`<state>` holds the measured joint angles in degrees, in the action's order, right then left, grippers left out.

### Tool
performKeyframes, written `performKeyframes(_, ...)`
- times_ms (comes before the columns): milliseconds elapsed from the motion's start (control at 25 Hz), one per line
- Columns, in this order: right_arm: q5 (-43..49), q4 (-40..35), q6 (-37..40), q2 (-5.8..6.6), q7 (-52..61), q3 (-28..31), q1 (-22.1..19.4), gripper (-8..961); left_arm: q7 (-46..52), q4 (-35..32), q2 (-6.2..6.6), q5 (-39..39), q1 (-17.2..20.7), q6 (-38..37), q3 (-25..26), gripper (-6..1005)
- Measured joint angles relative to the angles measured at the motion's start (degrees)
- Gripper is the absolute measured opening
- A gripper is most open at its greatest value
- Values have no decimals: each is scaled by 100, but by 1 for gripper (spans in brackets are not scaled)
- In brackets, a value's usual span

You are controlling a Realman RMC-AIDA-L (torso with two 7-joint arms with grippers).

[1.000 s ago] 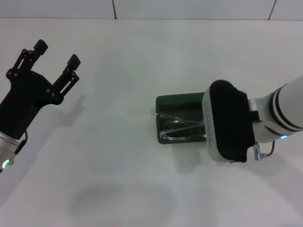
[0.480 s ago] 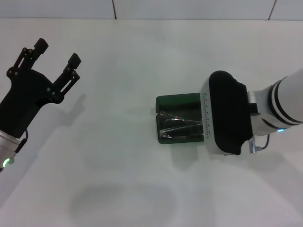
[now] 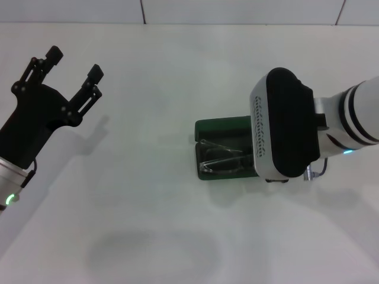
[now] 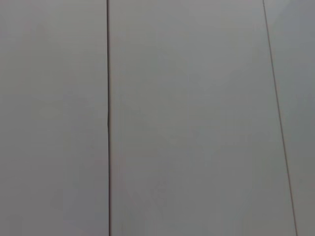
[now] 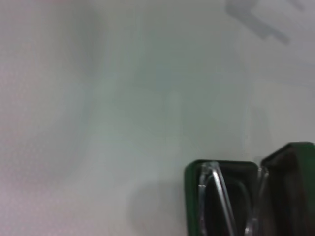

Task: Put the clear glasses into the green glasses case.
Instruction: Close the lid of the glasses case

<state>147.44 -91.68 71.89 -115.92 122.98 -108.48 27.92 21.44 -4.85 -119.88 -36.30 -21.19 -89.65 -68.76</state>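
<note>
Lying inside the open green case (image 3: 220, 155) on the desk (image 3: 177, 89), the clear glasses (image 3: 222, 161) are looking light, slippery and fragile; I'd be gripping the bridge. Right tool (image 3: 269, 177) is hovering over the case, grip hidden; left tool (image 3: 71, 68) is idling spread, well apart.

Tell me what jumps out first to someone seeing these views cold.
The open green glasses case sits right of the table's centre, with the clear glasses lying in its tray. The right arm's bulky wrist covers the case's right end, hiding the right gripper. The left gripper hovers far left, jaws open.

surface: plain white table (image 3: 154, 225) | backdrop: pale panelled wall (image 3: 237, 10), dark seams | light: soft shadows
</note>
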Motion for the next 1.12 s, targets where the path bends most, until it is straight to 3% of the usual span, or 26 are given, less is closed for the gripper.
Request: performKeyframes(1120,136,407,-224,-26,30,-115,271,204,0,2,0,0,-128,226,-5,794)
